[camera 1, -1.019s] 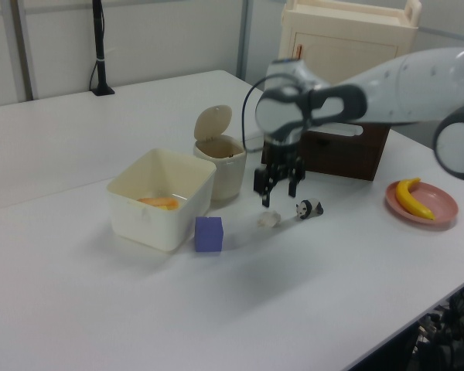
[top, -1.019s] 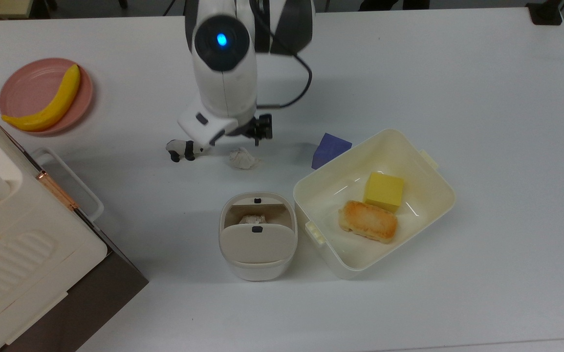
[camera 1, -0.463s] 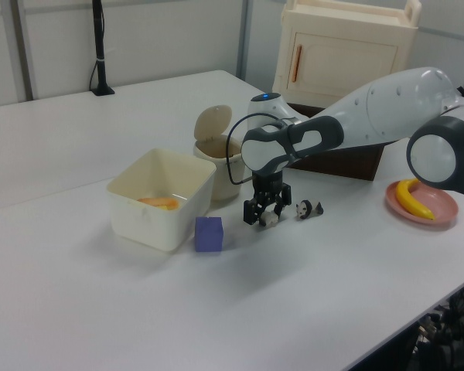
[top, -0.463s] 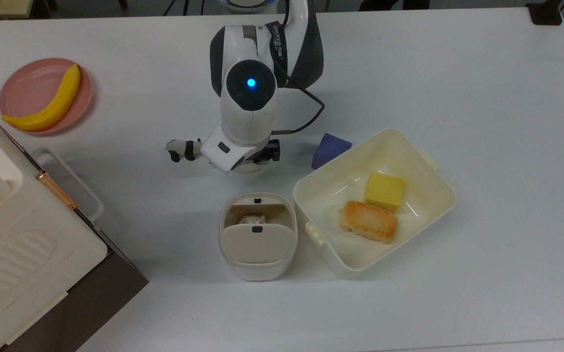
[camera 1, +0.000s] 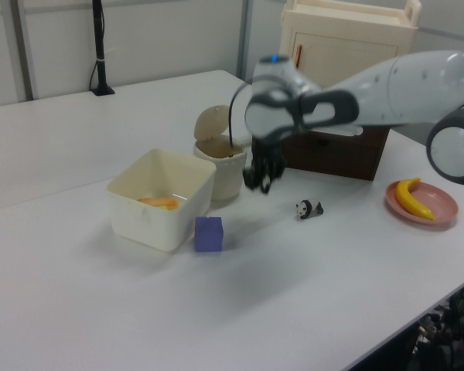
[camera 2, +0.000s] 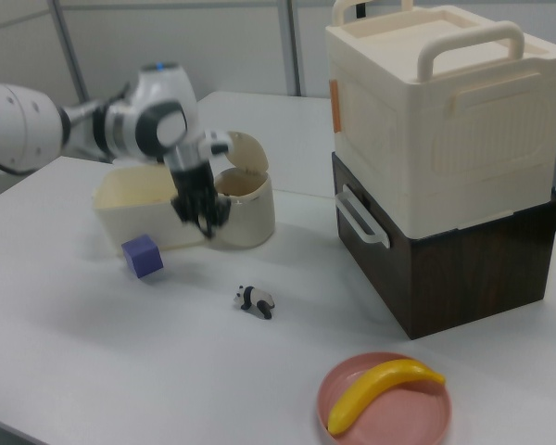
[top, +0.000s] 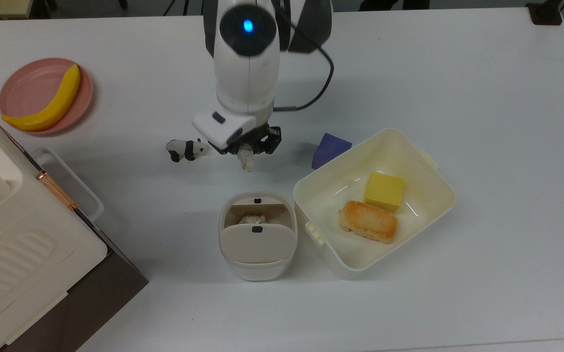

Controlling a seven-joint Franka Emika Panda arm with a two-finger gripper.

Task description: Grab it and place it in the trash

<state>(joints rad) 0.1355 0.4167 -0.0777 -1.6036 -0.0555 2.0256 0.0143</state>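
Top view: table (top: 458, 73), white. Trash (top: 257, 236), flap up, toward near edge, directly below gripper (top: 249, 152) in frame. Gripper clamped on paper wad (top: 248, 160), aloft above table between panda (top: 184, 149) and bin.

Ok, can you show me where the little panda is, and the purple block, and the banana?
panda (top: 183, 149), top view, on the middle of its body.
purple block (top: 330, 149), top view, on its upper face.
banana (top: 51, 103), top view, on the middle of its curve, where it lies on the pink plate.
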